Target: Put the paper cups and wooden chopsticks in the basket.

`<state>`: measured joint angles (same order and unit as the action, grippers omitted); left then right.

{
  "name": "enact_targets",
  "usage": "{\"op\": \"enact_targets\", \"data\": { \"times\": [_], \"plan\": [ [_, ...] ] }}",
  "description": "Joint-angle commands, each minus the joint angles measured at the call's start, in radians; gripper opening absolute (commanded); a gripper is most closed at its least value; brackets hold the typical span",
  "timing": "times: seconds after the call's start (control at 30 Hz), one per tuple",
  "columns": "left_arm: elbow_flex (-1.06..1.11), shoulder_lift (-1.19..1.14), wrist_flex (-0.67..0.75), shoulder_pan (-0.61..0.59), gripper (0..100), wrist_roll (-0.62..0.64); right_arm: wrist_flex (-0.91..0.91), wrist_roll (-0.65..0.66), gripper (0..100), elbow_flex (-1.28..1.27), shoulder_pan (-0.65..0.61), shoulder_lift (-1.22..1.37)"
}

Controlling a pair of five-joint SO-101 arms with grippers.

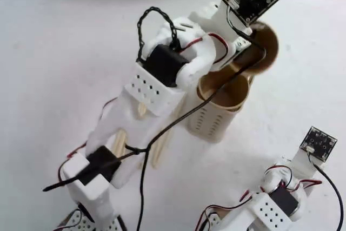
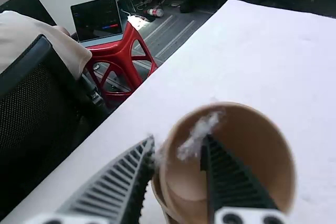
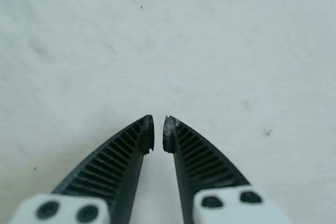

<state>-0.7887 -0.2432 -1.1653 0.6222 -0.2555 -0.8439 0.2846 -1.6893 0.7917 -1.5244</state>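
Paper cup (image 1: 265, 44) tilted a little, mouth facing up, in left pincer (image 2: 178, 142), pinched by the rim, one finger inside. Hanging just beside upright basket (image 1: 208, 120), something tan in there. Wooden chopsticks (image 1: 164, 145) flat on table (image 1: 54, 52), running near-to-far. Right pincer (image 3: 158, 132) nearly closed, holding nothing.

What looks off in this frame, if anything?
A white fluffy tuft clings inside the paper cup, at the fingertip of the left pincer clamping its rim. Looks like stray debris, not part of the cup.
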Motion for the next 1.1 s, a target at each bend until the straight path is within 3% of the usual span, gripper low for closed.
{"op": "enact_targets", "data": {
  "times": [0.0, 0.2, 0.47, 0.63, 0.9, 1.07],
  "plan": [
    [-0.054, 0.002, 0.003, -0.01, 15, 0.005, 0.013, -0.008, 4.5, -0.006, 0.015, 0.002],
    [-0.063, 0.012, -0.012, -0.045, 15, 0.005, 0.013, -0.008, 4.5, -0.006, 0.015, 0.002],
    [-0.037, 0.001, -0.39, -0.081, 15, -0.084, 0.013, -0.008, 4.5, -0.006, 0.015, 0.002],
    [0.002, -0.028, -0.434, -0.139, 15, -0.091, 0.013, -0.008, 4.5, -0.006, 0.015, 0.002],
    [-0.012, -0.077, -0.47, -0.119, 15, -0.083, 0.013, -0.008, 4.5, -0.006, 0.015, 0.002],
    [-0.175, -0.033, -0.482, -0.119, 15, -0.012, 0.013, -0.008, 4.5, -0.006, 0.015, 0.002]
  ]
}}
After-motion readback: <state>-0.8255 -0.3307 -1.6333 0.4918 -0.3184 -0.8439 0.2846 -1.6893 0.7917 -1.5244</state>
